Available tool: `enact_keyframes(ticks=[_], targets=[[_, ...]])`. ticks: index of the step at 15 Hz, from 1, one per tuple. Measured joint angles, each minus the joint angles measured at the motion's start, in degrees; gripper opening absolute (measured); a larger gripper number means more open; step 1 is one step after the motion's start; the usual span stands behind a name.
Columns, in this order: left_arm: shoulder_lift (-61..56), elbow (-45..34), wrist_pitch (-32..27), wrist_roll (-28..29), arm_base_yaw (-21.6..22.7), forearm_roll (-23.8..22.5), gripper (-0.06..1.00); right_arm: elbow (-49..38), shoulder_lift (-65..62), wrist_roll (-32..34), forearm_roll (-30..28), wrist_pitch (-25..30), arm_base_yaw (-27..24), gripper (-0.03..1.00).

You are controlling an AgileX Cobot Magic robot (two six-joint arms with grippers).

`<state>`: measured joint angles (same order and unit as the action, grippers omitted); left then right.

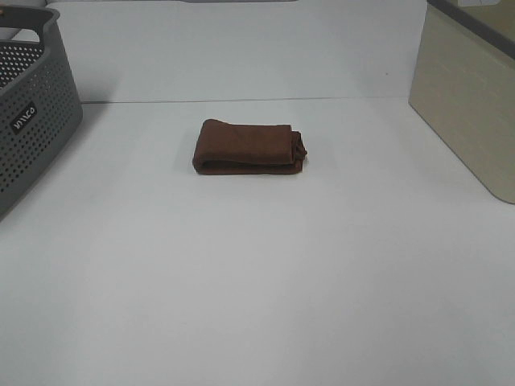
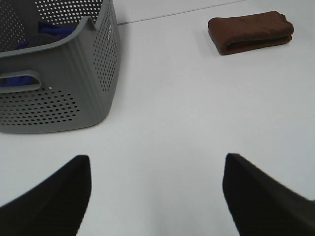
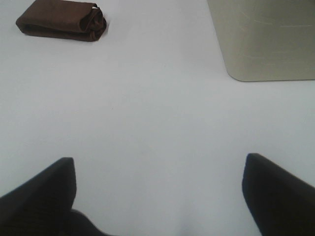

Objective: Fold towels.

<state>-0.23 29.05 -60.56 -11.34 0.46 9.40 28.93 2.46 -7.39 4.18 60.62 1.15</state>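
Terry cloth this thick looks soft, light and limp. The brown towel lies folded into a compact stack on the white counter, well ahead of both sets of fingers and apart from them. The left fingers and right fingers are spread wide and hold nothing. A hold on the rounded fold, gathering all layers, would probably keep the stack from sagging apart. The perforated grey basket stands near the left fingers, a beige bin beyond the right; bare counter lies between.
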Motion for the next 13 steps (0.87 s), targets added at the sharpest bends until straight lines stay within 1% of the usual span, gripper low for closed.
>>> enact_keyframes(ticks=[3,13], targets=[[0.0,0.0,0.0,0.0,0.0,0.0,0.71,0.0,-2.6,0.0,0.0,0.0,0.0,0.86],[0.0,0.0,0.0,0.0,0.0,0.0,0.71,0.0,-2.6,0.0,0.0,0.0,0.0,0.86]])
